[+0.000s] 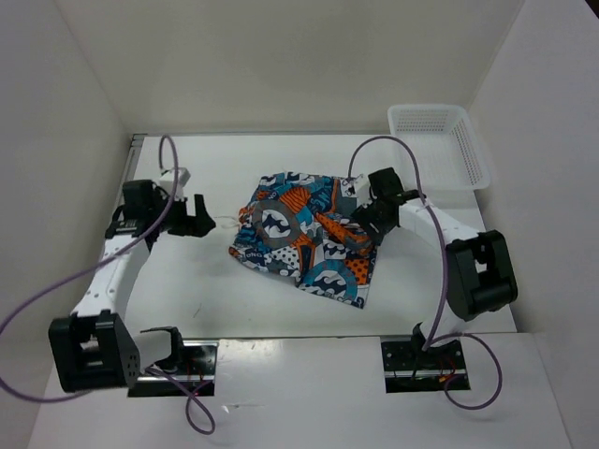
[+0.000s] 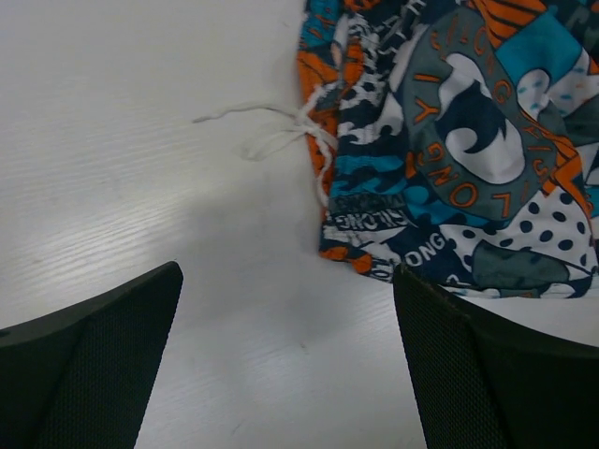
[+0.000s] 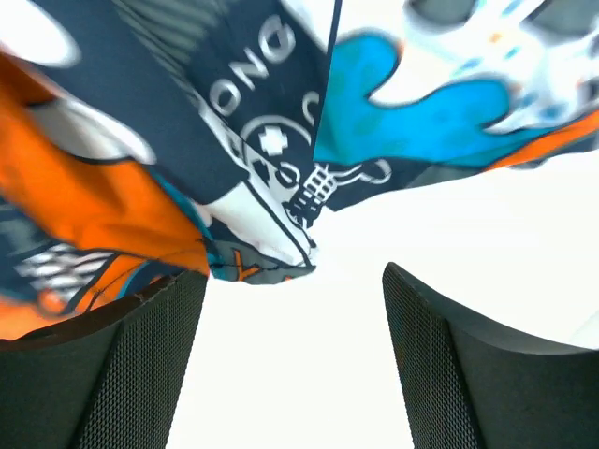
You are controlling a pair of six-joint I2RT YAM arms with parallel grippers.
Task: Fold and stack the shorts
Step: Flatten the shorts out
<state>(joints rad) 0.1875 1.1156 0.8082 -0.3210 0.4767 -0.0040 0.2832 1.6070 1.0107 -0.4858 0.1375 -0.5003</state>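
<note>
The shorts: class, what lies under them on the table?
The shorts lie crumpled on the white table, which shows all round them. A white drawstring trails from their edge. Anything beneath the fabric is covered and cannot be seen.

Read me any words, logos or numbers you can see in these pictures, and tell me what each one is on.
"ONG": white, start cut off, on a dark patch of the shorts, in both wrist views.
Orange letters round the grey circle emblem: partly "ONG", rest too warped to read.
Top view: print too small to read.
</note>
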